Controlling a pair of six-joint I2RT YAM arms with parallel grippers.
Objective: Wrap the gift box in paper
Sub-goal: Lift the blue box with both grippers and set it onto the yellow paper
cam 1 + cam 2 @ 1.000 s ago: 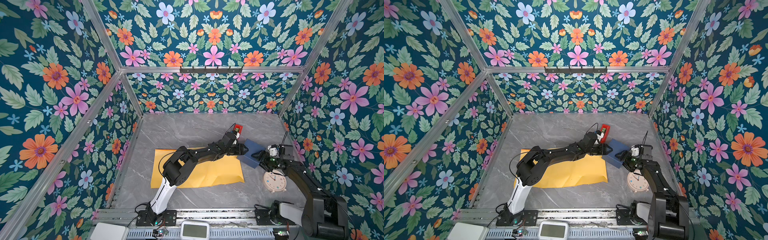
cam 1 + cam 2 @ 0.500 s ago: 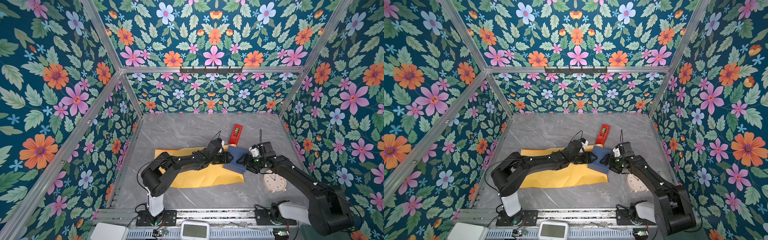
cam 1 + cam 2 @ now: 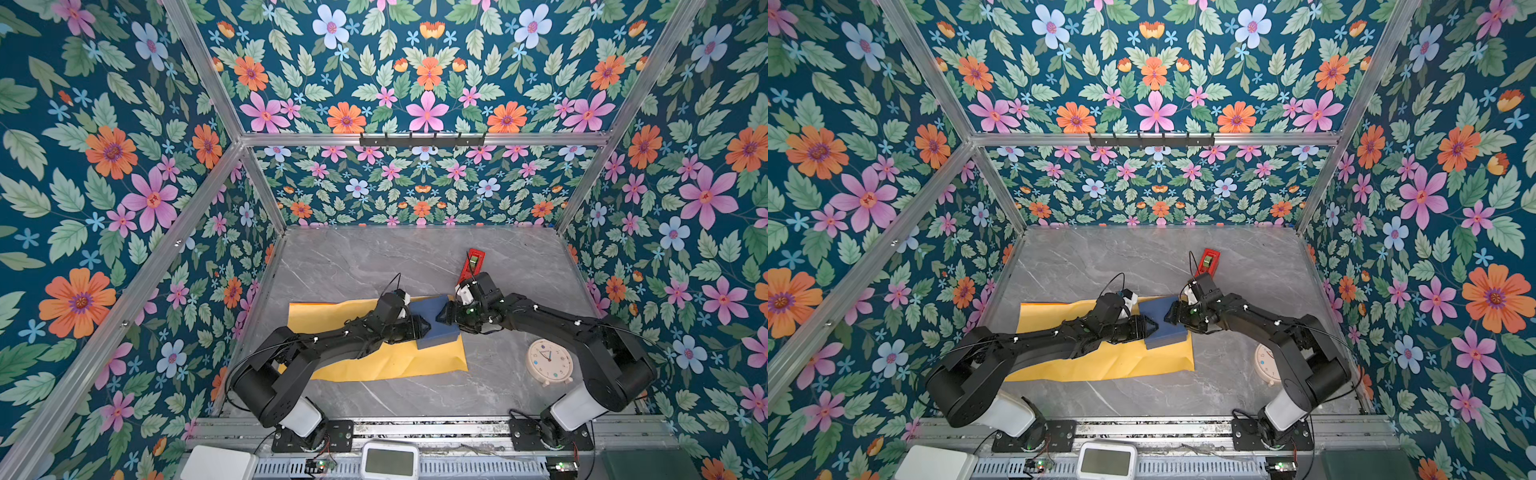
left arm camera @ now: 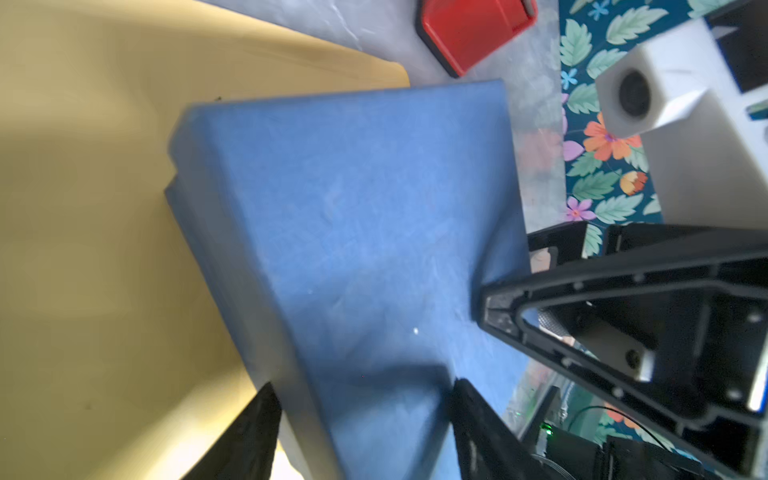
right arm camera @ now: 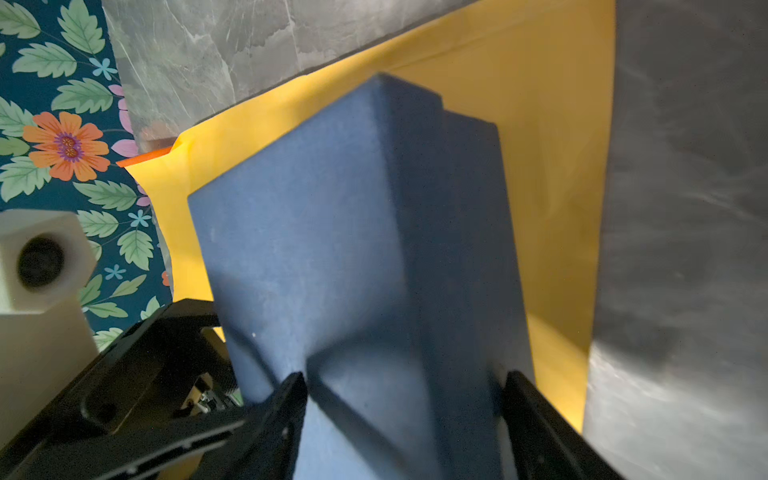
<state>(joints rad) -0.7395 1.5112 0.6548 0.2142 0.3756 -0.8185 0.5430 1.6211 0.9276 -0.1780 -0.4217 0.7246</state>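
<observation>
Gripping the gift box (image 3: 436, 334) from two opposite edges, one pincer on each.

- Left gripper (image 3: 424, 326): jaws spread to the box's thickness. In the left wrist view one finger lies on the box's top face and the other against its side wall, with the box clamped between them.
- Right gripper (image 3: 444, 318): the same sort of hold on the box's opposite edge, fingers astride it, jaws wide. The two pincer tips nearly meet over the box's top, with only a strip of blue between them.
- Box: tilted in both wrist views. Cannot tell whether its underside rests on anything.
- The paper (image 3: 386, 359): directly beneath the box, yellow face up and creased. It runs out from the box toward the left arm's side, so the box sits over one of its corners.
- Red gadget (image 3: 473, 262): beyond the box, near it but apart.
- Round clock (image 3: 549, 362): well apart from the box, on the right arm's side.
- Grey marble table (image 3: 353, 257): all round.
</observation>
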